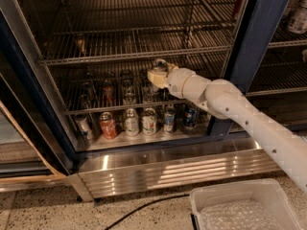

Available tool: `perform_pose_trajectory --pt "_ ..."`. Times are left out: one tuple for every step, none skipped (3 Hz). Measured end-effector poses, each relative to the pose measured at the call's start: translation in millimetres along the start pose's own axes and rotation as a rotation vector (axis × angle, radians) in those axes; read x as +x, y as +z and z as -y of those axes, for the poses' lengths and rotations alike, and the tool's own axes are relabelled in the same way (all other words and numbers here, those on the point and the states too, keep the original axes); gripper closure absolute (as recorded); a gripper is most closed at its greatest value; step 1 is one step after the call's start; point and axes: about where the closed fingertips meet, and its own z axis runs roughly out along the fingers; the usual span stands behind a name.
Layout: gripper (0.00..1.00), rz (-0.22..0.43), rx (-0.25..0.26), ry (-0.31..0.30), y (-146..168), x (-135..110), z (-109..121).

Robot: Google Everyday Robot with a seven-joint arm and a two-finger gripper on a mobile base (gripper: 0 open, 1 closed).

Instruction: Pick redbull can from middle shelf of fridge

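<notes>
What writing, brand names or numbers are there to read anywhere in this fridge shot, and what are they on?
No text here can be read.
Labels on the front row of cans: printed, but too blurred to read.
Label on the red can: colour only, no legible brand.
The claw, reaching into the fridge above those cans: no marking visible.
The white bin on the floor: no marking visible.
</notes>
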Motion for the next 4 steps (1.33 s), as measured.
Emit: perform_pose_trajectory --pt "1.00 0.007 -0.104 0.005 -13.3 7.1 -39.4" --pt "1.00 0.023 -0.177 -0.004 -29.6 6.3 -69.4" --pt "1.00 0.045 -0.226 -0.035 -49.9 -2.3 -93.4" --pt "1.00 0.074 -0.296 -0.080 -84.2 -11.8 -124.1"
